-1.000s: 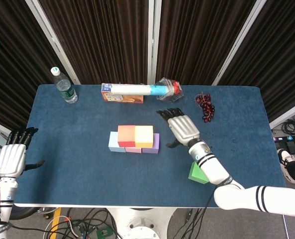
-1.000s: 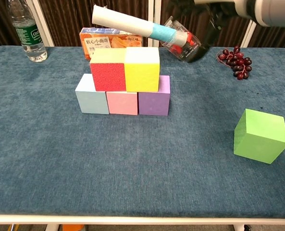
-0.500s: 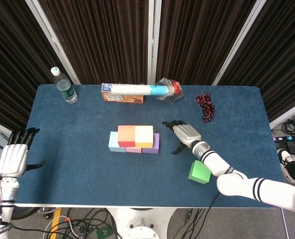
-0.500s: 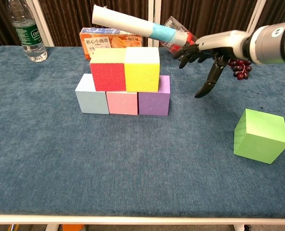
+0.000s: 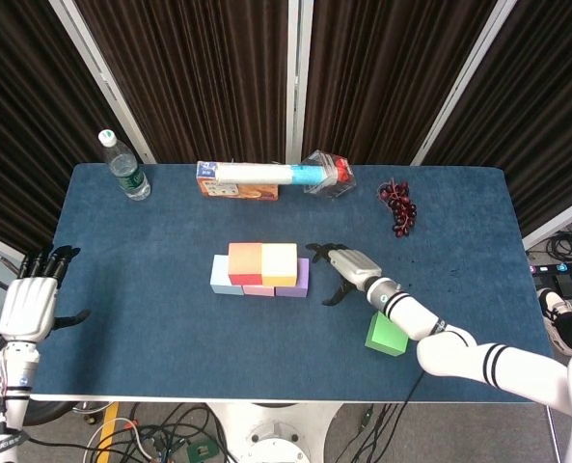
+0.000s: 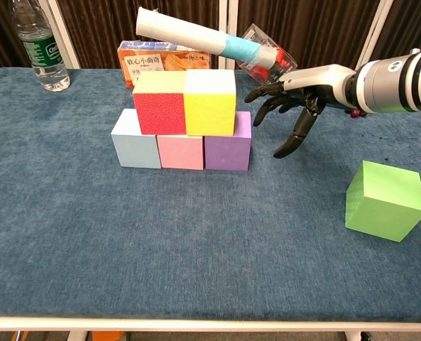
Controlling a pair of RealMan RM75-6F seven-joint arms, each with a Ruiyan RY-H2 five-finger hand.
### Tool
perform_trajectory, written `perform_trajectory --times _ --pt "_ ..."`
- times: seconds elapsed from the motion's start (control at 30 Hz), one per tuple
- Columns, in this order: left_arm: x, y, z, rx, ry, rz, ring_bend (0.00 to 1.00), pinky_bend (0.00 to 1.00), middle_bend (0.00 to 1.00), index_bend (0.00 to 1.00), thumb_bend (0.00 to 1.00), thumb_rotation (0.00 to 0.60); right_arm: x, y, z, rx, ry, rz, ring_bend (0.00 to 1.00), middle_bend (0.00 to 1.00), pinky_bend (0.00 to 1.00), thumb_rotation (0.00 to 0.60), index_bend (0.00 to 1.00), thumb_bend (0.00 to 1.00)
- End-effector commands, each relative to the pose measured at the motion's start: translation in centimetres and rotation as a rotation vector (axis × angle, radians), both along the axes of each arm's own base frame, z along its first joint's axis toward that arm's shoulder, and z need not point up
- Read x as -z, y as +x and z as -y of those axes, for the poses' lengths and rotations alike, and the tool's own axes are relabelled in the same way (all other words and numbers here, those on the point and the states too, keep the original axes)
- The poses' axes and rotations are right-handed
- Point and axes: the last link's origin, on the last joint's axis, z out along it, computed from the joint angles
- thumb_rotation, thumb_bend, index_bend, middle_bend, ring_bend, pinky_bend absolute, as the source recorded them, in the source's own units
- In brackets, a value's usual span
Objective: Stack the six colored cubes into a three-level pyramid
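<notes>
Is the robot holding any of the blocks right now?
No. The right hand is open beside the purple cube, holding nothing. The left hand is open off the table's edge. The green cube sits alone.

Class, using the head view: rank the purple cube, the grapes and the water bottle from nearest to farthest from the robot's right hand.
1. Purple cube: just left of the right hand, at the stack's end.
2. Grapes: behind the hand, toward the far right edge.
3. Water bottle: far left back corner.
</notes>
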Motion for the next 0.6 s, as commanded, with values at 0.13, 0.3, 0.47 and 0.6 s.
perform_trajectory --times 0.13,0.3,0.47,0.6 --pt "0.0 0.1 0.1 0.001 -0.003 -0.003 0.05 0.07 0.11 0.15 0.0 0.6 -0.6 -0.4 -0.2 0.018 0.002 0.03 0.0 0.21 0.0 0.6 0.0 0.05" --pt "0.1 0.3 0.2 0.004 -0.001 -0.002 0.05 0.07 0.11 0.15 0.0 0.6 -0.2 -0.2 -0.3 0.022 0.014 0.052 0.0 0.21 0.0 0.6 0.0 0.05" --pt "0.0 0.2 0.3 0.001 -0.002 -0.001 0.05 0.07 0.11 0.15 0.0 0.6 0.4 0.2 -0.2 0.018 0.023 0.067 0.0 0.2 0.0 0.6 0.0 0.05" --pt "0.0 0.2 0.2 -0.001 -0.002 0.0 0.05 0.07 0.11 0.15 0.0 0.6 0.8 0.6 -0.2 0.006 0.027 0.073 0.0 0.2 0.0 0.6 0.0 0.05"
